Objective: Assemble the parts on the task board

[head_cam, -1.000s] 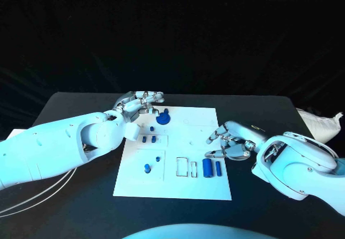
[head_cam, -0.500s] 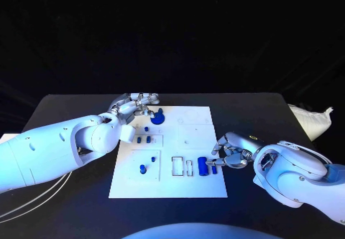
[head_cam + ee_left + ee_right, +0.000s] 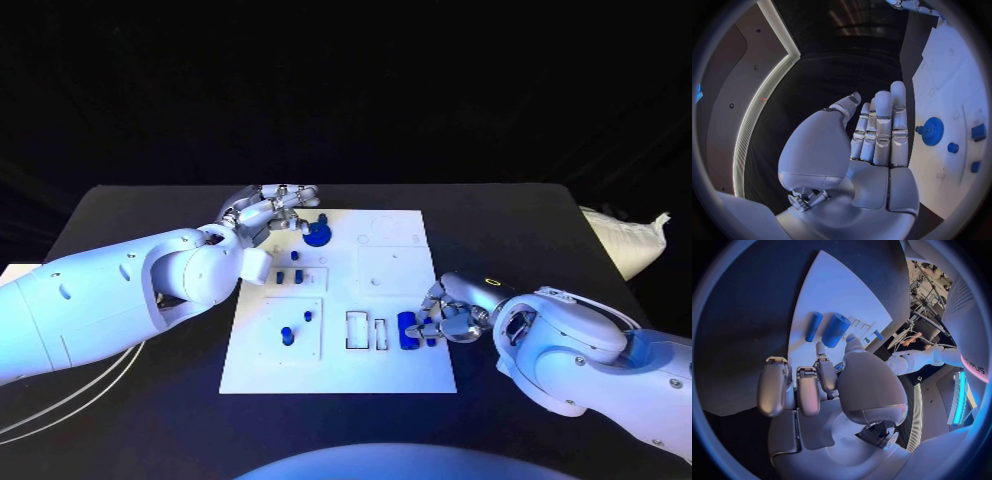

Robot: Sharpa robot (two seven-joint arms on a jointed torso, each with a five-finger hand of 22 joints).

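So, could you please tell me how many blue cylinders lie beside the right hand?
2: a thick blue cylinder and a thinner blue cylinder lie side by side on the white task board, just ahead of the right hand's fingertips. Its fingers may hide others.

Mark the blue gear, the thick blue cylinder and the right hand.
blue gear point(image 3: 932, 131), left wrist view, toothed face.
thick blue cylinder point(image 3: 836, 330), right wrist view, side wall.
right hand point(image 3: 444, 318), head view, knuckles.
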